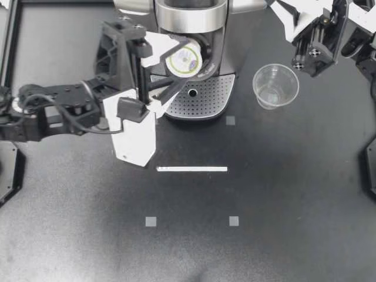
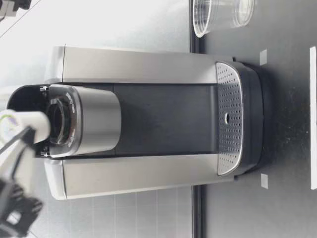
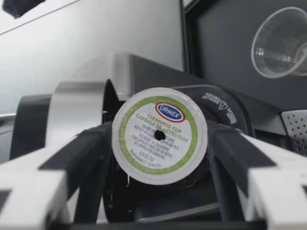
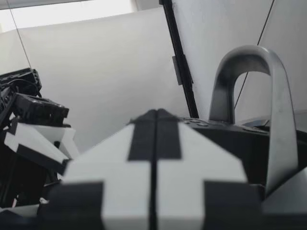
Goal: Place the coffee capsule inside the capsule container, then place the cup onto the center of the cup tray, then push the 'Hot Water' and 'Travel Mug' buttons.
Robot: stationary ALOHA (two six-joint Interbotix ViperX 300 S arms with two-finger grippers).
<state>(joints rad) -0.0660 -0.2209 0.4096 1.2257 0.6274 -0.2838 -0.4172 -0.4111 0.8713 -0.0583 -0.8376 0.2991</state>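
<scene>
My left hand (image 1: 181,63) grips the white round coffee capsule (image 1: 184,59) with its green-ringed foil lid. In the left wrist view one black finger (image 3: 86,153) presses on each side of it. The capsule is held over the silver and black coffee machine (image 1: 194,20), at 12 o'clock from the perforated metal cup tray (image 1: 205,97). From bench height it hangs just above the round, open capsule container (image 2: 59,121) in the machine's head; I cannot tell whether they touch. The clear plastic cup (image 1: 275,86) stands upright on the dark bench (image 1: 282,194), at 3 o'clock from the cup tray and apart from it. My right hand (image 1: 308,59) is at 1 o'clock from the cup, its fingers pressed together with nothing between them. A thin white strip (image 1: 192,169) lies on the bench at 6 o'clock from the tray
</scene>
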